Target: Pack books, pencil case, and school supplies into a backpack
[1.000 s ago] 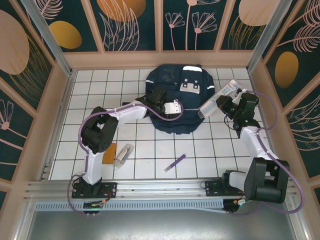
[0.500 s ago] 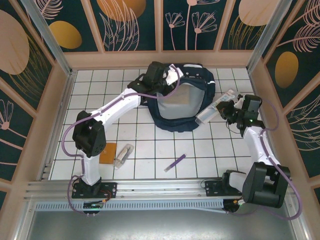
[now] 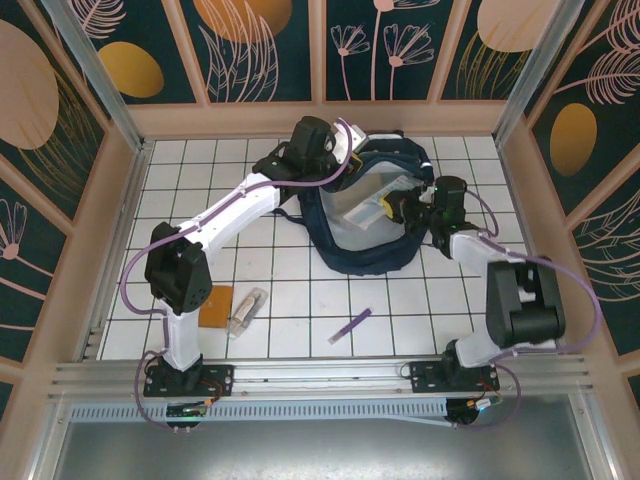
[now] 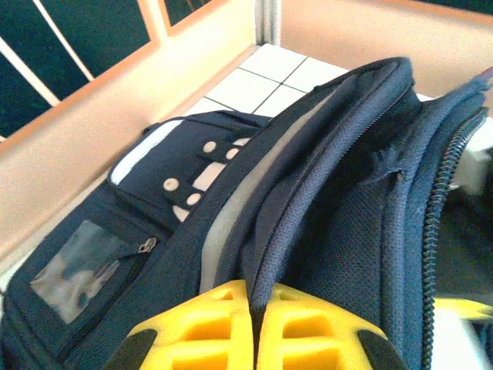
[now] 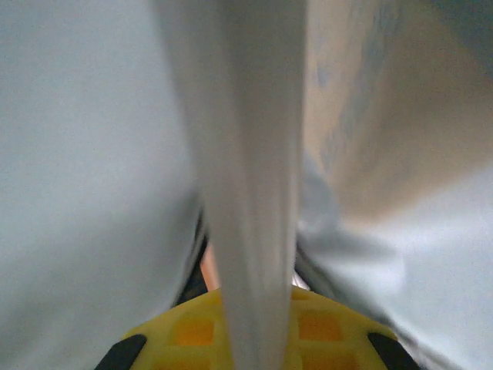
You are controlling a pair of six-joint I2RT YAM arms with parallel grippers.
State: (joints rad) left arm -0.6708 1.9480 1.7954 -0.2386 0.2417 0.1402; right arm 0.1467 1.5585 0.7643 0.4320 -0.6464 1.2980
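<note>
Pack now inside backpack (between right fingers).

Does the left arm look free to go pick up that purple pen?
Probably not right now. The left gripper is shut on the rim of the backpack, holding it open. The pen lies in the open on the tiles, nothing over it, so letting go first would likely free the way.
</note>
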